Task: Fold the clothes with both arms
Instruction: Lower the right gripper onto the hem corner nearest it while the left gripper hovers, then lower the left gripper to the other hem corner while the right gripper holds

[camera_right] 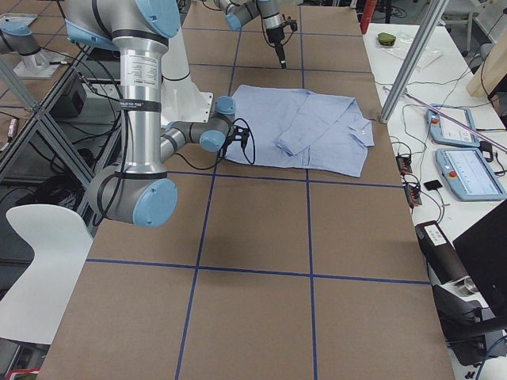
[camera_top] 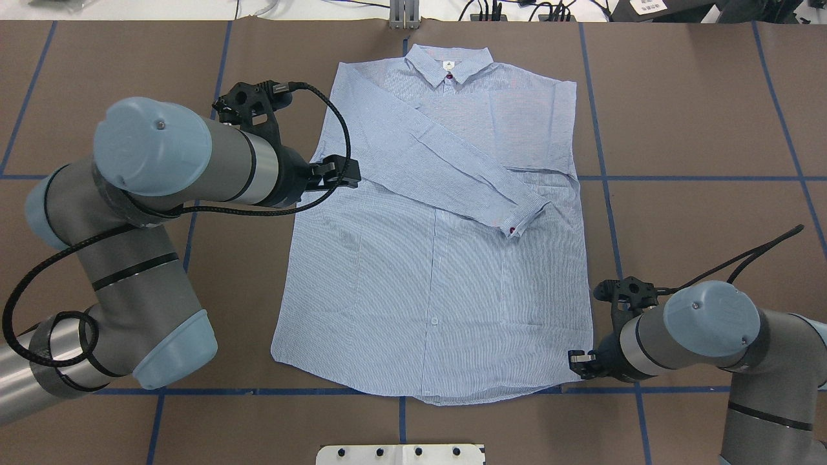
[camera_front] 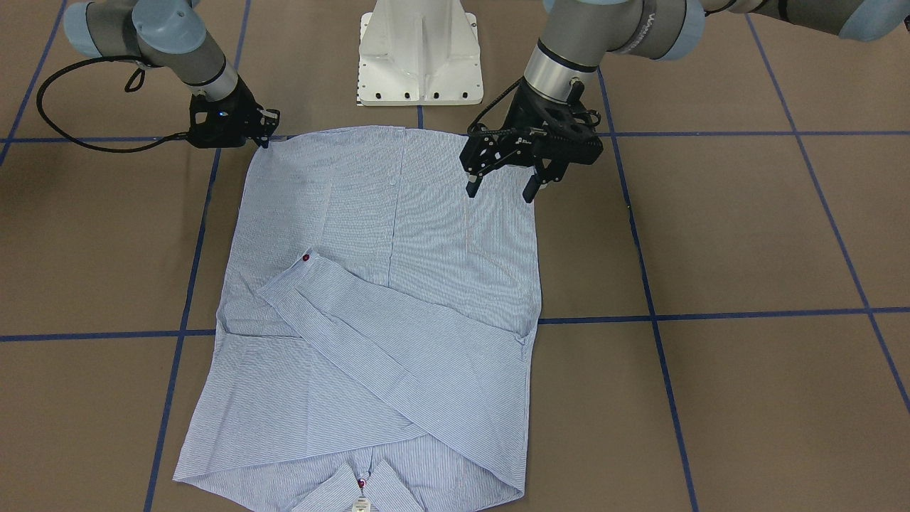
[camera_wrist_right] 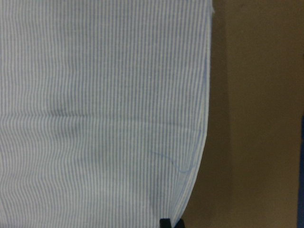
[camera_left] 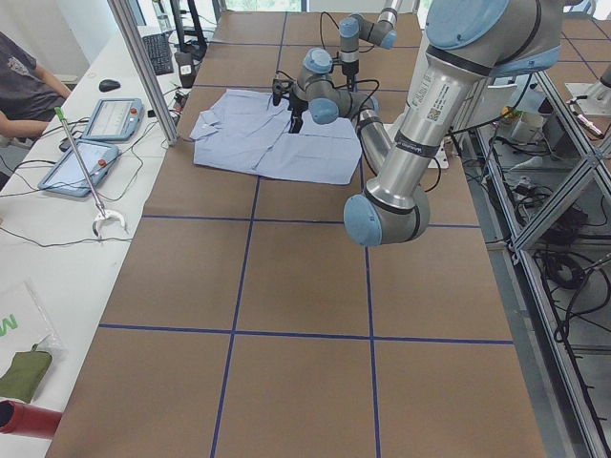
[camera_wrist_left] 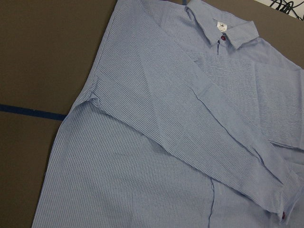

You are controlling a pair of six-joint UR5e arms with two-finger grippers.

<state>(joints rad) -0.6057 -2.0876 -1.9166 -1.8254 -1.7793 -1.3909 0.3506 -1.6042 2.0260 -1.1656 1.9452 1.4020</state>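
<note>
Your striped shirt [camera_top: 433, 290] lies flat on the surface [camera_top: 678, 258], hem toward the white pedestal [camera_front: 419, 53] and one sleeve [camera_top: 439, 174] crossed over the chest, likely readied for a hem-to-collar fold. The right hand [camera_front: 266, 139] seems pinched shut on the hem corner beside the pedestal, though its fingertips barely show. The left hand [camera_front: 500, 190] hangs spread open above the opposite side, holding nothing.

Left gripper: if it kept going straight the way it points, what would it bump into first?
Probably the shirt. The left gripper hangs with jaws open, pointing down at the cloth near its side edge; nothing shows between them. Its height is hard to judge, so the exact spot is unclear.
</note>
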